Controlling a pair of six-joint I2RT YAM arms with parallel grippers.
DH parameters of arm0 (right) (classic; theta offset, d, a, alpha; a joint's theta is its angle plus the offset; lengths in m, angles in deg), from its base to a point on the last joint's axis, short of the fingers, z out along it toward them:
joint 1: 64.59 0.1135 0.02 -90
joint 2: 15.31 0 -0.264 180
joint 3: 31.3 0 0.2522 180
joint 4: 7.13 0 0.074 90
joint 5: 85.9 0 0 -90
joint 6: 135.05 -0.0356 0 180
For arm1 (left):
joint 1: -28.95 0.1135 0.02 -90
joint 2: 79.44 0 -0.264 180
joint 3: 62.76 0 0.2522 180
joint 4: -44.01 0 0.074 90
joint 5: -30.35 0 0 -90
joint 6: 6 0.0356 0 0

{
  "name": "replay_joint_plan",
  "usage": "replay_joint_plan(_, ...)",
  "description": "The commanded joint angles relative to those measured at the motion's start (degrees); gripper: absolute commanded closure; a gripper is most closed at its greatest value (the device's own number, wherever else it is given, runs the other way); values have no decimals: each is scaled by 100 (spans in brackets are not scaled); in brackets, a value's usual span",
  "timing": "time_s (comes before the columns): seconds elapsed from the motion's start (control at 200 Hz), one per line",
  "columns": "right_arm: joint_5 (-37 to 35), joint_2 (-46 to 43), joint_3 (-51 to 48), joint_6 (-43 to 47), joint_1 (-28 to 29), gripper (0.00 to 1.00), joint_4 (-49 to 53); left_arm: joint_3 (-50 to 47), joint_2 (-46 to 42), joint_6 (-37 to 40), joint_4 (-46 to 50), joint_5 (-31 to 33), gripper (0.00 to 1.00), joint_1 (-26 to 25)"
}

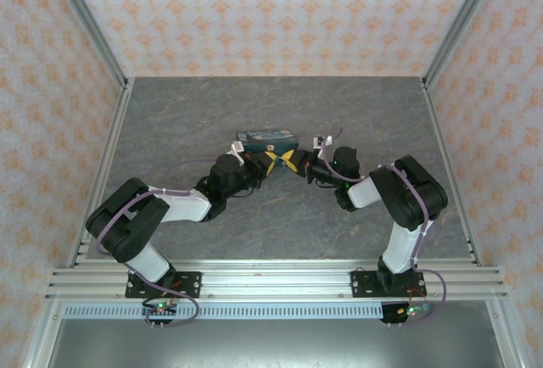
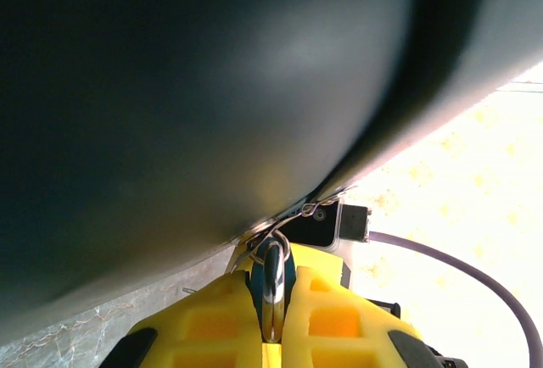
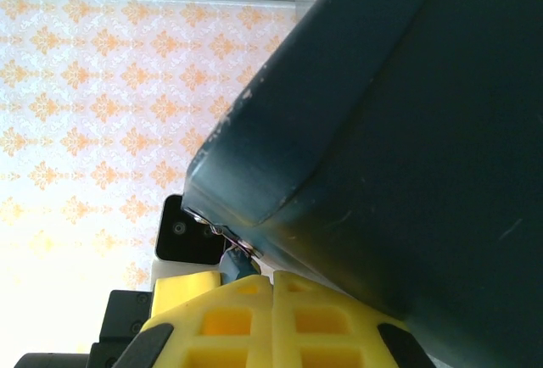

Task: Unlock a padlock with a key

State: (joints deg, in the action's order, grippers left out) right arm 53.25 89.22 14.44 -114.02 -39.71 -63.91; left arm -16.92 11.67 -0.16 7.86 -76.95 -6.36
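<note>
The tiny teal padlock (image 2: 256,276) sits between the yellow fingers of my left gripper (image 2: 271,304), which is shut on it, its silver shackle (image 2: 272,287) pointing toward the camera. A thin wire key ring (image 2: 293,222) hangs at the lock's far end. My right gripper (image 3: 273,276) is shut, tip to tip with the left, and the padlock (image 3: 237,264) and ring (image 3: 222,234) lie just off its fingertips. The key itself is hidden between those pads. In the top view both grippers (image 1: 270,162) (image 1: 291,163) meet mid-table.
A rectangular dark blue box (image 1: 267,140) lies just behind the two grippers and looms close over both wrist cameras (image 2: 212,88) (image 3: 399,131). The grey table (image 1: 271,224) is walled by patterned panels and metal rails on three sides.
</note>
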Motion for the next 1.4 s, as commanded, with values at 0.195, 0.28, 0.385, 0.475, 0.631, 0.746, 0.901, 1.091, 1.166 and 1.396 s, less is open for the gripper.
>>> replay_joint_plan(0.195,-279,475,370,222,-79,100,335,88,-397,13,-994,-1126,100,-387)
replay_joint_plan(0.28,-283,523,387,217,-79,100,318,80,-414,20,-994,-1135,100,-387)
replay_joint_plan(0.385,-271,539,396,213,-75,100,296,82,-392,31,-1003,-1153,100,-389)
replay_joint_plan(0.475,-250,522,422,214,-81,100,279,83,-392,31,-1003,-1153,100,-393)
replay_joint_plan(0.631,-69,519,492,76,-78,100,85,114,-342,31,-1021,-1153,100,-415)
replay_joint_plan(0.746,-53,415,441,-22,-72,100,21,145,-314,31,-996,-1140,100,-421)
replay_joint_plan(0.901,-123,238,412,-5,89,100,144,218,-218,5,-1047,-1158,100,-449)
replay_joint_plan(1.091,-201,131,574,-96,225,100,201,282,-140,14,-990,-1154,100,-485)
replay_joint_plan(1.166,-221,80,639,-60,301,100,313,298,-133,4,-987,-1135,100,-489)
replay_joint_plan(1.396,-333,151,667,-131,503,100,220,340,-63,22,-942,-1118,100,-502)
